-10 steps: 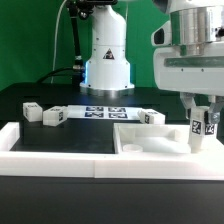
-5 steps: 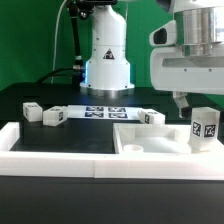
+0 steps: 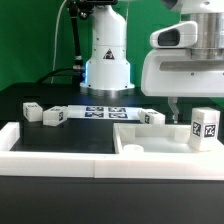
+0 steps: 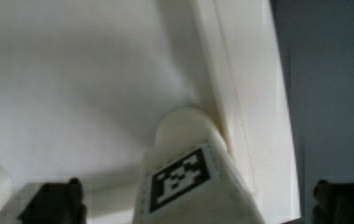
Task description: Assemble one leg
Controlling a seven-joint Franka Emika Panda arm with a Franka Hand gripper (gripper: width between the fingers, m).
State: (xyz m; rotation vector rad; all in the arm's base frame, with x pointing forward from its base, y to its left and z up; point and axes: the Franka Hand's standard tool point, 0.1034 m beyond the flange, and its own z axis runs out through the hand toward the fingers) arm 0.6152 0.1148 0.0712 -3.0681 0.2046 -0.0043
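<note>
The leg [image 3: 205, 125], a small white post with a black-and-white tag, stands upright on the large flat white plate [image 3: 150, 145] at the exterior view's right. My gripper [image 3: 190, 104] is open and empty, with its fingers on either side of the leg. In the wrist view the leg [image 4: 195, 165] stands between my two dark fingertips [image 4: 57, 200], with a gap on each side, and my gripper [image 4: 200, 205] is open around it. The plate [image 4: 85, 80] fills most of that view.
Two more white tagged posts [image 3: 31, 110] [image 3: 53, 116] lie at the exterior view's left, and another [image 3: 152, 117] lies behind the plate. The marker board [image 3: 105, 112] lies before the robot base [image 3: 107, 60]. A white rim [image 3: 60, 152] borders the black work surface.
My gripper has let go of the leg and opened. The leg stays standing on the plate.
</note>
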